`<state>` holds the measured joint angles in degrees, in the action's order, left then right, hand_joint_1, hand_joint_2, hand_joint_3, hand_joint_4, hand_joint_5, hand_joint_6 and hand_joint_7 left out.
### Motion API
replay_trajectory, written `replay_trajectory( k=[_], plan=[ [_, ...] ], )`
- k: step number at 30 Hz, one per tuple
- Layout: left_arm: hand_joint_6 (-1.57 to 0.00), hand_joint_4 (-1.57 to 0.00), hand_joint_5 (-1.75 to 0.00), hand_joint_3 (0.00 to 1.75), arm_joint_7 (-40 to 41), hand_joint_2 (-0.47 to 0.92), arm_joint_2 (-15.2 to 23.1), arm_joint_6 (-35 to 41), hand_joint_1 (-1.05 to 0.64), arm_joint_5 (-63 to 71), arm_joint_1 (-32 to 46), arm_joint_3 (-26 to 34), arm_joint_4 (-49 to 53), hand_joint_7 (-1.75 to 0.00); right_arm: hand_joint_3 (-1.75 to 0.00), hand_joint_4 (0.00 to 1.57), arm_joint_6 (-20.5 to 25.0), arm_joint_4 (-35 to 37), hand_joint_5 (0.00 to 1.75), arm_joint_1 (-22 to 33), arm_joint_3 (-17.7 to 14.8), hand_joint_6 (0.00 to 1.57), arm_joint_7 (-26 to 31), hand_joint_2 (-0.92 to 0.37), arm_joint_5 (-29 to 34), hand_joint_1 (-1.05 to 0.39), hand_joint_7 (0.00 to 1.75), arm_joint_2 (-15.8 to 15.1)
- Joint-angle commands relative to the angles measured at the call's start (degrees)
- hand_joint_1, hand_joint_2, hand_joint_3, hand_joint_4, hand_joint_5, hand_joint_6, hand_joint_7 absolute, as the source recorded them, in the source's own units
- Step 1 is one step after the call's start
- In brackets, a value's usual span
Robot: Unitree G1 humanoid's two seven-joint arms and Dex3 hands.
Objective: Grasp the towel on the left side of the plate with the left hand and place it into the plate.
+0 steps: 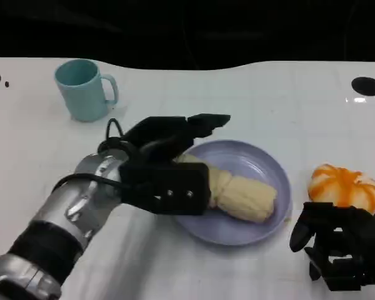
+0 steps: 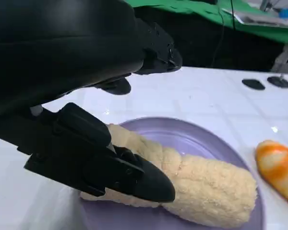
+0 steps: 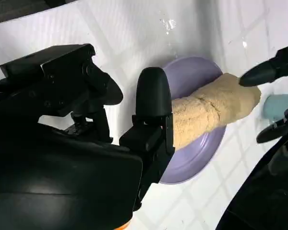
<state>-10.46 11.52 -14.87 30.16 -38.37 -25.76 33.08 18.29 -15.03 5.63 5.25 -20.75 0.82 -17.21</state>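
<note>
A rolled cream towel (image 1: 244,194) lies across the lilac plate (image 1: 256,162), its left end under my left hand (image 1: 165,169). That hand hovers over the plate's left rim with its fingers spread. In the left wrist view the towel (image 2: 206,187) rests on the plate (image 2: 192,136); one finger reaches above it and the thumb (image 2: 129,175) lies against its near side without closing on it. In the right wrist view the towel's far end sticks out past the plate's rim. My right hand (image 1: 340,244) rests near the table's front right, holding nothing.
A light blue mug (image 1: 84,90) stands at the back left. An orange-and-white round object (image 1: 344,184) sits just right of the plate, close to my right hand. Black round marks (image 1: 365,85) lie near the table's far edge.
</note>
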Motion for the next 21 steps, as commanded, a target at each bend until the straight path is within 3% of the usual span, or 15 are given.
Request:
replay_trajectory(
  k=[1, 6, 12, 15, 17, 18, 20, 21],
  plan=[
    [-0.29, -0.45, -0.44, 0.21, -4.44, 0.92, 1.55, 0.61, -0.61, -7.85, 3.77, 5.35, -3.52, -0.08, -0.91, 0.61, 0.27, -0.90, 1.67, 0.28, -0.77, 0.63, -0.21, -0.74, -0.23, 0.11, 1.46, -1.03],
    [-0.46, -0.63, -0.59, 0.22, -10.86, 0.92, 1.81, -1.80, -0.51, -19.73, 7.70, 11.62, -4.83, -0.11, -0.90, 0.63, 1.37, -1.40, 1.67, 0.09, -0.77, 0.63, -0.12, -0.74, -0.25, 0.10, 1.47, -0.99],
    [-0.68, -0.71, -0.70, 0.21, -15.54, 0.92, 2.90, 1.03, -0.38, -27.95, 13.51, 16.61, -9.95, -0.17, -0.91, 0.63, 1.52, -1.90, 1.66, -0.07, -0.43, 0.63, -0.08, -0.72, 0.14, 0.10, 1.47, -1.08],
    [-0.88, -0.68, -1.00, 0.18, -17.75, 0.92, 3.98, 2.20, -0.21, -31.09, 16.34, 18.71, -12.38, -0.20, -0.92, 0.63, 2.36, -2.08, 1.66, -0.26, -0.57, 0.64, -0.08, -0.72, -0.30, 0.10, 1.47, -0.81],
    [-0.96, -0.70, -1.10, 0.19, -18.32, 0.91, 4.55, 2.42, -0.14, -31.94, 17.90, 19.58, -13.69, -0.23, -0.92, 0.63, 2.84, -2.11, 1.66, -0.49, -0.55, 0.63, -0.05, -0.72, -0.32, 0.10, 1.47, -0.77],
    [-0.97, -0.70, -1.13, 0.26, -18.38, 0.88, 4.70, 3.16, -0.12, -32.49, 19.16, 20.14, -14.94, -0.25, -0.92, 0.63, 2.93, -2.06, 1.66, -0.65, -0.48, 0.64, -0.07, -0.72, -0.22, 0.10, 1.47, -0.83],
    [-0.98, -0.71, -1.19, 0.66, -17.93, 0.70, 4.77, 5.23, -0.09, -33.08, 21.56, 20.98, -17.78, -0.35, -0.92, 0.64, 3.06, -1.94, 1.67, -0.94, -0.38, 0.64, -0.09, -0.72, -0.11, 0.09, 1.47, -0.88],
    [-0.98, -0.72, -1.21, 0.75, -17.63, 0.66, 4.69, 6.47, -0.08, -33.69, 23.34, 21.48, -19.71, -0.38, -0.92, 0.64, 2.80, -1.70, 1.67, -1.04, -0.41, 0.64, -0.17, -0.72, -0.21, 0.10, 1.47, -0.85]
  ],
)
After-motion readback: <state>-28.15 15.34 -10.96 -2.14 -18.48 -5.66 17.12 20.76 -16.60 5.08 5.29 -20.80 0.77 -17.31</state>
